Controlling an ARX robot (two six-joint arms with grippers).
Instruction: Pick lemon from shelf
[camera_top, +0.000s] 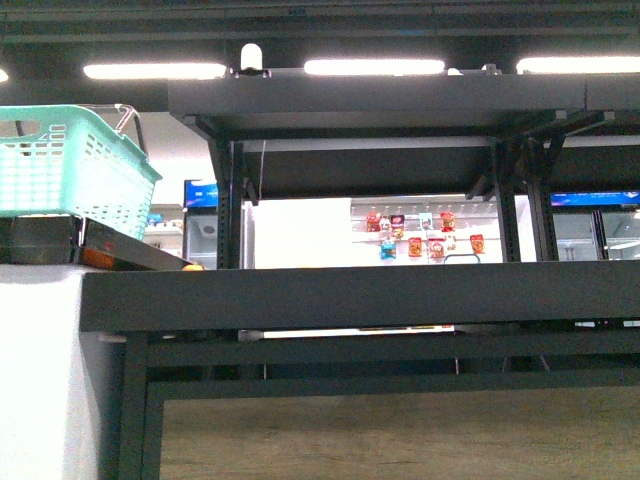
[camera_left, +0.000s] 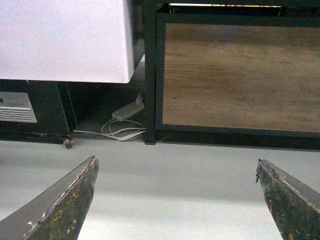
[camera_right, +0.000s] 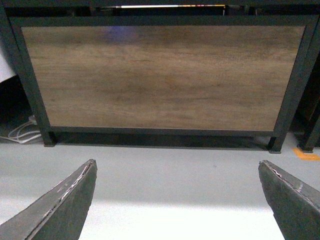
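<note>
Left tool and right tool both stand wide, jaws spread far apart with nothing between them. Each hangs low over the smooth grey floor and faces the brown wood-grain panel in the base of the large black metal shelf. No lemon shows in any view. From the front, the shelf's wide dark tiers are seen edge-on, so their tops are hidden. Only a small orange-coloured sliver peeks out at nine o'clock, by the left end of the middle tier, and I cannot tell what it is. A mint-green plastic lattice basket sits at ten o'clock. A lemon should be light, firm and rounded, with a waxy rind that may slip. Gripping across its widest middle with a moderate squeeze looks safest, once a tier top comes into sight.
</note>
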